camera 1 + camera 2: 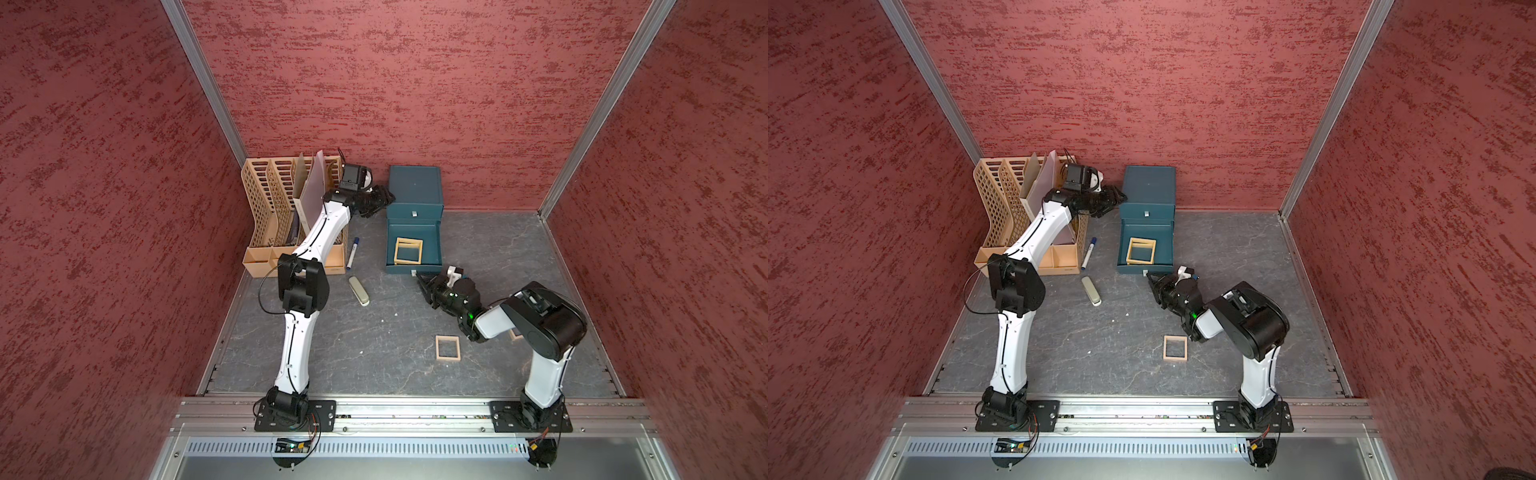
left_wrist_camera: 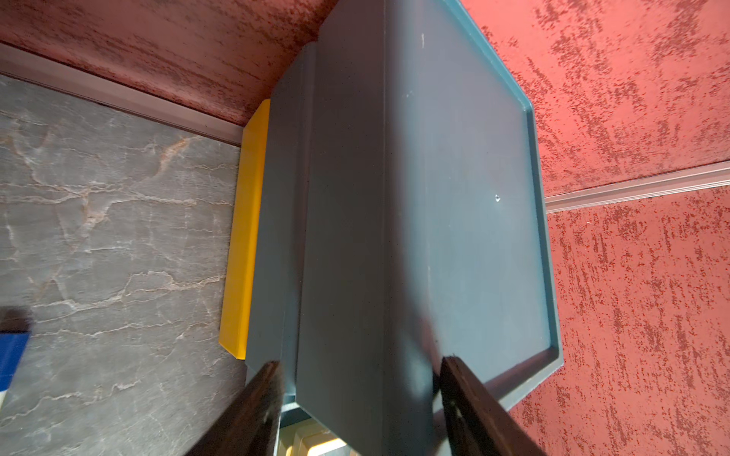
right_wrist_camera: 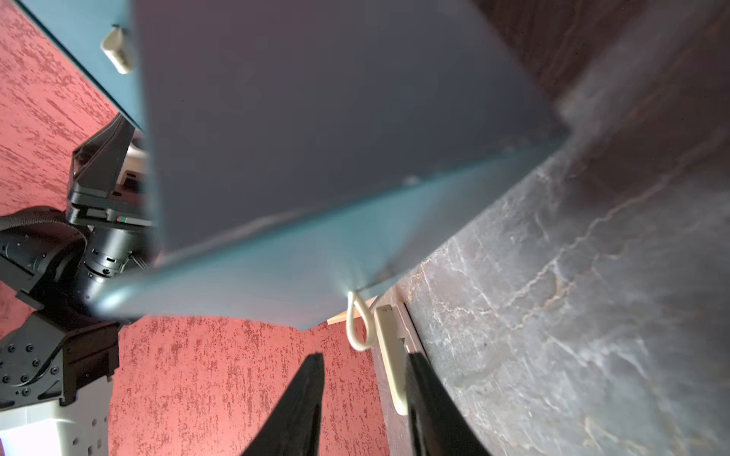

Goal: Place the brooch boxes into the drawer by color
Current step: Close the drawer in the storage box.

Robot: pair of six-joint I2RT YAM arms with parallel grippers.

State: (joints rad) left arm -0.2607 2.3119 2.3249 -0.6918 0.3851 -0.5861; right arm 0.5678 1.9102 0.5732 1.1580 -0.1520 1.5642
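Brooch boxes lie in the open drawer; its pull loop sits just ahead of the right gripper, jaws narrowly apart, nothing pinched. Left gripper, spread, rests against the cabinet.

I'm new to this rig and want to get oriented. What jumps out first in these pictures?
The teal drawer cabinet at the back, its lower drawer pulled out with tan brooch boxes inside. The right gripper sits at the drawer's front by its white pull loop, while the left gripper straddles the cabinet's top edge.
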